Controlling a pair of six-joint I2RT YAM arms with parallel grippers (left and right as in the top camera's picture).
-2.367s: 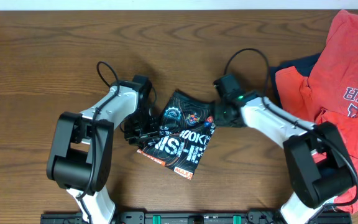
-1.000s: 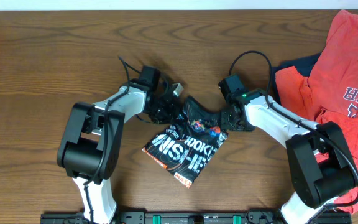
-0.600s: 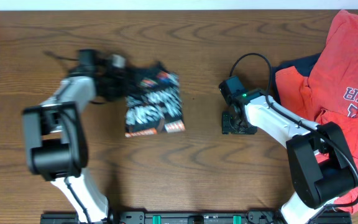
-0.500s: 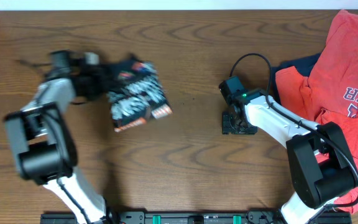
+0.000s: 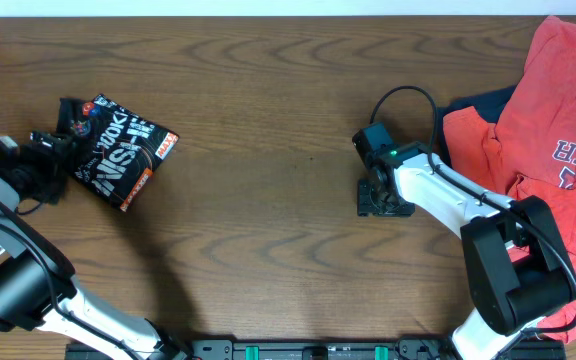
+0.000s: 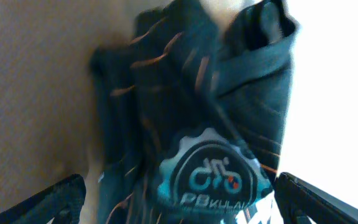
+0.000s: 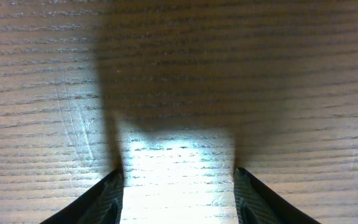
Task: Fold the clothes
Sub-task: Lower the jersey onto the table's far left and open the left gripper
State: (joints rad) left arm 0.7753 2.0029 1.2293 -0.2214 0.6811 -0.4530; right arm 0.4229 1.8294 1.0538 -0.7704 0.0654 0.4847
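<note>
Your left tool (image 5: pixel 60 162) has dragged jersey (image 5: pixel 118 148) from centre to far-left tabletop (image 5: pixel 268 120); fingers spread wide, jersey between. Right tool (image 5: pixel 383 203) unmoved, fingers apart over bare wood.

We see the jersey (image 5: pixel 118 150) in black, run through with thin orange contour swirls. Its big lettering is plain white, and a small orange label shows at one corner. From the left wrist, its round cog badge is teal and white, with a bicycle figure and a red dot. The worktop (image 5: pixel 268 90) is brown wood with darker wavy grain. The T-shirts (image 5: pixel 558 90) are red with white lettering, and the garment (image 5: pixel 473 105) is plain navy. The right arm (image 5: pixel 438 195) is white with black joints. The left gripper (image 6: pixel 188 202) and right gripper (image 7: pixel 178 186) are black.
</note>
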